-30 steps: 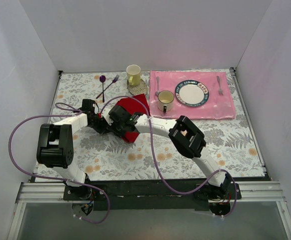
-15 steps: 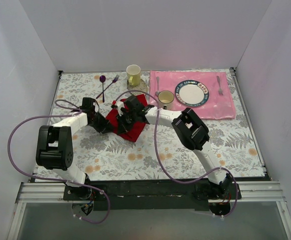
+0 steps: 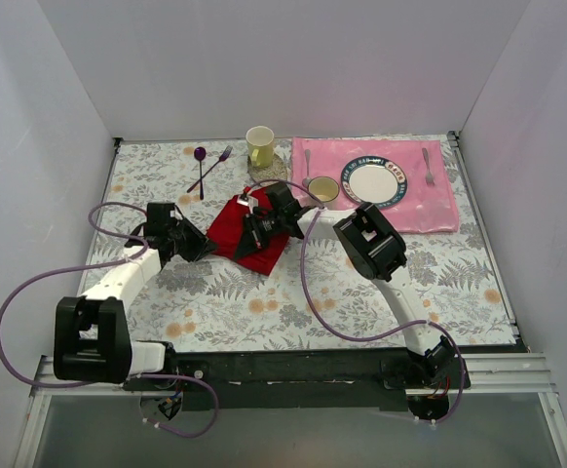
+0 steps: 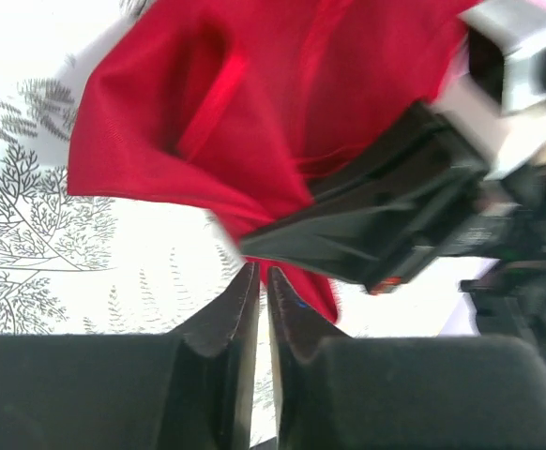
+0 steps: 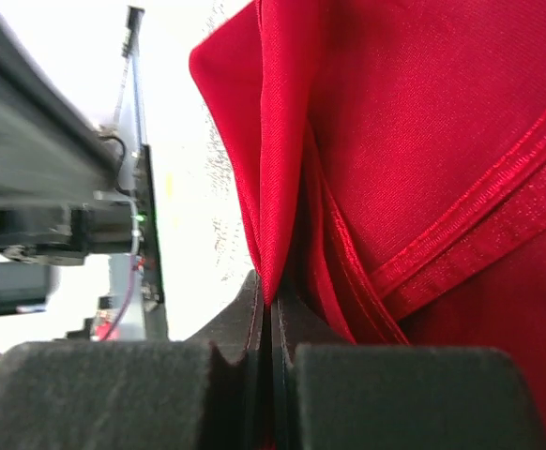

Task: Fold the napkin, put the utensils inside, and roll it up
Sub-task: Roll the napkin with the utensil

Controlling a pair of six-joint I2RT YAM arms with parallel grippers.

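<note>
The red napkin (image 3: 233,226) lies bunched on the patterned table, left of centre. My right gripper (image 3: 257,232) is shut on a raised fold of it; the right wrist view shows the cloth (image 5: 423,122) pinched between the fingertips of that gripper (image 5: 273,295). My left gripper (image 3: 204,250) sits just left of the napkin, shut and empty. In the left wrist view that gripper (image 4: 262,272) points at the napkin's edge (image 4: 254,103), with the right gripper's black body (image 4: 376,225) beyond it. The fork with the dark handle lies at the back left.
A purple spoon and fork (image 3: 208,168) lie at the back left. A yellow mug (image 3: 259,146) stands at the back on a mat. A cream mug (image 3: 322,195), a plate (image 3: 372,182) and a silver fork (image 3: 428,166) sit on the pink placemat (image 3: 430,210). White walls enclose the table.
My right gripper has turned but hardly moved from its place. My left arm has raised its gripper a little at the napkin's left edge.
</note>
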